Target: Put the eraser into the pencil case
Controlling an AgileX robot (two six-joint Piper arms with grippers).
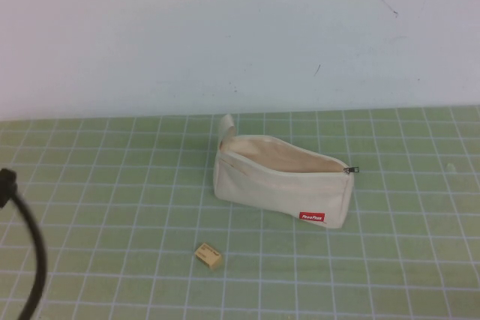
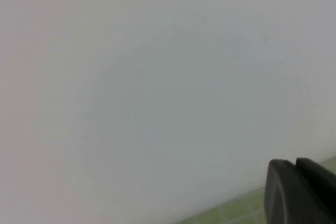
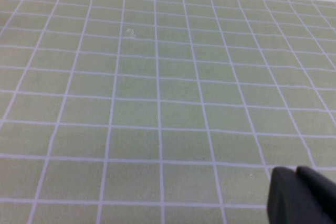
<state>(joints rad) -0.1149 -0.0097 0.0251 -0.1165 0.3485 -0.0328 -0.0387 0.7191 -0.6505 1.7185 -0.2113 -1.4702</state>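
Observation:
The cream pencil case lies on the green grid mat in the middle of the high view. Its zip is open, with the red label facing me, the metal pull at its right end and the fabric loop at its far left end. The small tan eraser lies on the mat just in front of the case's left end, apart from it. My left gripper is shut and empty, facing the white wall. My right gripper is shut and empty over bare mat. Neither wrist view shows the eraser or the case.
A black cable and part of my left arm show at the left edge of the high view. The white wall rises behind the mat. The green grid mat spreads around the case.

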